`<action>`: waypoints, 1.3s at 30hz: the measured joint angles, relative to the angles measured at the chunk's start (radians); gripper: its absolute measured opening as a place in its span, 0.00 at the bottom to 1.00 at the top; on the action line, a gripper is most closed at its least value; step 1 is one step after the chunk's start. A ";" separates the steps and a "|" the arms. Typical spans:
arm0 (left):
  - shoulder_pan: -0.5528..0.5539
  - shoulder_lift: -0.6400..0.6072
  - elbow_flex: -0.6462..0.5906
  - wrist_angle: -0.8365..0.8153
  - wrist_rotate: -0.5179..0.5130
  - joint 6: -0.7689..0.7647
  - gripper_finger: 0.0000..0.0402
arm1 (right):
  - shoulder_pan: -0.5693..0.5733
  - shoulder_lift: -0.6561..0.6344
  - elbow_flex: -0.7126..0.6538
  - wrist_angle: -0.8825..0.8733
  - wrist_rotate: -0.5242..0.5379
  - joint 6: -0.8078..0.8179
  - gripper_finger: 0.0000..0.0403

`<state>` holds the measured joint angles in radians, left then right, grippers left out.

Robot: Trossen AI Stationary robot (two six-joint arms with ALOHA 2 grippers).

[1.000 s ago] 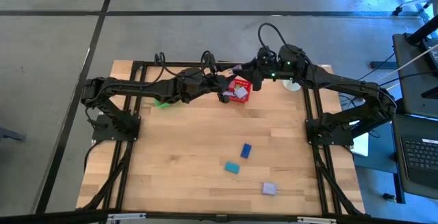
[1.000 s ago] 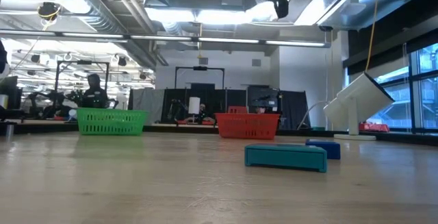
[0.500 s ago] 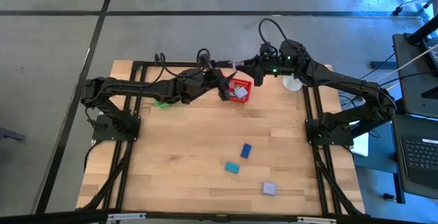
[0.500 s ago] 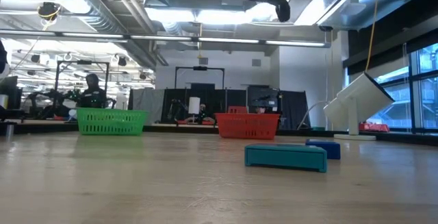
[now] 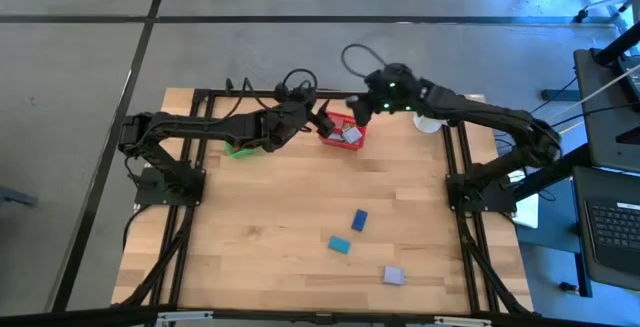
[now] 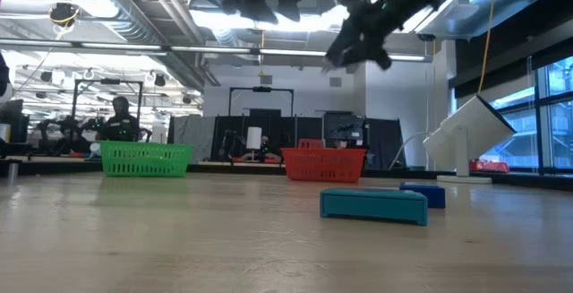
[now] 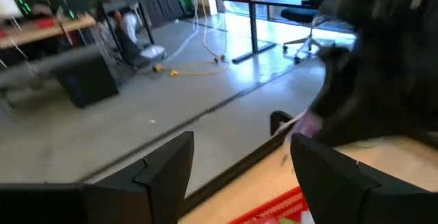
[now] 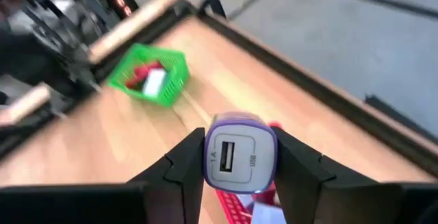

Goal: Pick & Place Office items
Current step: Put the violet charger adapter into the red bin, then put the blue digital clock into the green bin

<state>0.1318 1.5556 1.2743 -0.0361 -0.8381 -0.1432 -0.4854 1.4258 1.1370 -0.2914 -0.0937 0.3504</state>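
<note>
Where the worktop (image 5: pixel 260 217) meets its near edge, a lavender block (image 5: pixel 393 276) lies toward the right corner. A little farther in sits a teal block (image 5: pixel 339 244), its long axis running roughly across the worktop, and just beyond it a blue block (image 5: pixel 359 220) whose long axis runs nearly from near edge to far edge. In the low view the teal block (image 6: pixel 373 205) shows its long side, with the blue one (image 6: pixel 423 194) behind it.

Farther back, close to the far edge, the red basket (image 5: pixel 343 133) stands near the middle and already holds small pieces; the green basket (image 5: pixel 239 150) sits toward the left, mostly covered by the left arm. The left arm stretches high along the far edge, its pincer (image 5: pixel 318 124) just beside the red basket's left side, fingers spread wide and holding nothing. The right arm reaches in from the right, bent at the elbow, its pincer (image 5: pixel 358 113) raised over the basket's far rim. It grips a purple-rimmed USB charger plug (image 8: pixel 240 155), socket face turned toward the wrist camera.
</note>
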 joint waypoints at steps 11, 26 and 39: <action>0.077 -0.041 0.000 -0.099 0.267 -0.275 0.60 | 0.000 0.277 -0.001 -0.084 0.000 0.002 0.35; 0.082 -0.063 0.000 -0.126 0.254 -0.188 0.60 | 0.000 0.349 0.000 -0.054 0.119 0.001 0.39; 0.082 -0.063 0.000 -0.129 0.255 -0.186 0.60 | -0.003 0.243 0.000 -0.127 0.022 0.001 0.68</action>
<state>0.2134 1.4929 1.2747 -0.1656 -0.5835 -0.3294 -0.4881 1.6688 1.1366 -0.4180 -0.0719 0.3518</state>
